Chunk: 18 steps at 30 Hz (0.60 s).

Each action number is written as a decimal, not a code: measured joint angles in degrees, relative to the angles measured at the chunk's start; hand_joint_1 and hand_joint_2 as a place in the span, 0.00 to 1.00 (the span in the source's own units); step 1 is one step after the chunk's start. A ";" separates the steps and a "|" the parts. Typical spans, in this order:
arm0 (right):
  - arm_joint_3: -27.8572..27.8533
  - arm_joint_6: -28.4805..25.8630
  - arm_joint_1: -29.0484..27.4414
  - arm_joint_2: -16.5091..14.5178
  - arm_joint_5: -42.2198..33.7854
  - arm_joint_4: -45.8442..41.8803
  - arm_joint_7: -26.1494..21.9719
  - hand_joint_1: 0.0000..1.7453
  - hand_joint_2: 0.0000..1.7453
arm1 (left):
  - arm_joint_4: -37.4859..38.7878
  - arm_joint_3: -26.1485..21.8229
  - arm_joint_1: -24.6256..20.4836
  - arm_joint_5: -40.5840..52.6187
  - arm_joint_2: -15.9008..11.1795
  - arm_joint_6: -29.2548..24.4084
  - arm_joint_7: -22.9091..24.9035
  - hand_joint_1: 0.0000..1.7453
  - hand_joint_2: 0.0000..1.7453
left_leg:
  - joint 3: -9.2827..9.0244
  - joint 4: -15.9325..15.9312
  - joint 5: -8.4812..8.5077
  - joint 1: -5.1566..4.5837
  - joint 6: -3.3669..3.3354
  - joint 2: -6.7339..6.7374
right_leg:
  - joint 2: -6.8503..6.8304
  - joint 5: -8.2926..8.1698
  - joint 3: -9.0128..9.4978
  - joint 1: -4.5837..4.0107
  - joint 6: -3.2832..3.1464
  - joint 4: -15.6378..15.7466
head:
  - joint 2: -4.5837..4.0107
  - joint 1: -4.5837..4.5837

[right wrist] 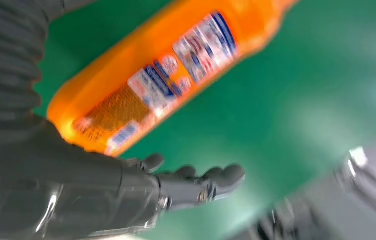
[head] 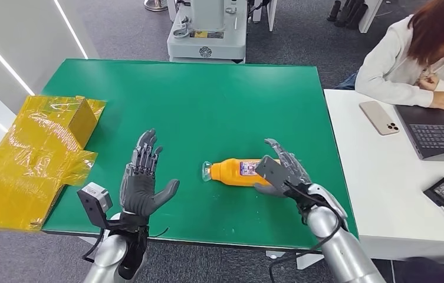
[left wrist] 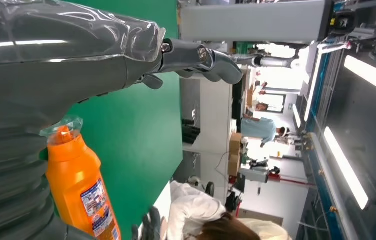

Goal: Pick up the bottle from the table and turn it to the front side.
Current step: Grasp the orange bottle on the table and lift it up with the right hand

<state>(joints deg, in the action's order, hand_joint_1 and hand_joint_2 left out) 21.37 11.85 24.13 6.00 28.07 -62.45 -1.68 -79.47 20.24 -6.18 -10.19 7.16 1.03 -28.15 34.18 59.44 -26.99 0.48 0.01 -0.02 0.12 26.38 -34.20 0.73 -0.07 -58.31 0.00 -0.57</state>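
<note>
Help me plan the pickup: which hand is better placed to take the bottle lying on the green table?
The right hand. It is open right at the base end of the orange bottle, which lies on its side. The left hand is open too, but clear of the bottle, off beyond its cap end.

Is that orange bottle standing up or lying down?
Lying down. The orange bottle rests on its side on the green table, clear cap toward the left robot hand, base by the right robot hand.
</note>
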 joint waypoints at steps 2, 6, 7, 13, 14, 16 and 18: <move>2.86 3.69 4.71 1.65 0.51 5.87 0.86 0.00 1.00 | 1.33 0.39 -0.97 -0.89 -0.21 0.38 0.21 0.00 1.00 | 0.00 0.02 0.01 0.00 0.01 -0.01 | -0.01 -0.02 -0.01 0.00 -0.02 0.00 | 0.00 -0.01; 7.17 6.04 10.02 4.03 0.76 12.99 1.18 0.00 1.00 | 2.92 0.72 -1.73 -1.57 -0.52 0.67 0.36 0.00 1.00 | 0.02 0.04 0.02 0.00 0.02 -0.06 | -0.04 -0.02 -0.02 0.00 -0.02 0.00 | 0.00 0.01; 7.77 6.06 10.69 4.35 0.77 14.03 1.19 0.00 1.00 | 3.21 0.73 -1.87 -1.61 -0.56 0.69 0.38 0.00 1.00 | 0.03 0.03 0.02 0.00 0.03 -0.06 | -0.03 -0.02 -0.03 0.00 -0.02 0.01 | 0.00 0.01; 12.95 12.14 14.66 6.81 1.27 18.17 1.97 0.00 1.00 | 4.69 0.74 -2.35 -5.96 -0.75 3.40 2.95 0.00 1.00 | 0.02 0.03 0.01 0.00 0.03 -0.04 | -0.01 0.00 -0.04 0.00 -0.02 0.01 | 0.00 0.00; 14.42 13.91 15.58 7.37 1.30 18.72 2.02 0.00 1.00 | 5.12 0.74 -2.47 -7.92 -0.74 4.79 4.02 0.00 1.00 | 0.02 0.03 0.01 0.00 0.03 -0.04 | -0.01 -0.01 -0.04 0.00 -0.02 0.01 | 0.00 -0.01; 17.62 17.31 17.35 8.50 1.11 19.61 2.16 0.00 1.00 | 6.41 0.74 -2.85 -13.05 -0.74 8.46 6.58 0.00 1.00 | 0.02 0.03 0.02 0.00 0.03 -0.04 | -0.02 -0.01 -0.02 0.00 -0.02 0.01 | 0.00 0.00; 20.72 19.38 18.60 9.39 0.72 20.25 2.62 0.17 1.00 | 8.11 0.74 -3.29 -18.59 -0.73 12.30 9.04 0.00 1.00 | 0.01 0.03 0.03 0.00 0.03 -0.04 | -0.03 -0.02 0.00 0.00 -0.01 0.01 | 0.00 0.01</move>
<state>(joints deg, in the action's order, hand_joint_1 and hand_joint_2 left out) 42.09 31.23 42.73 15.39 28.79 -42.20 0.93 -71.36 20.98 -9.46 -28.78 6.44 13.33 -19.11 34.20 59.47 -26.95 0.48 0.04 -0.06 0.09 26.36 -34.21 0.73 -0.08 -58.30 0.00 -0.56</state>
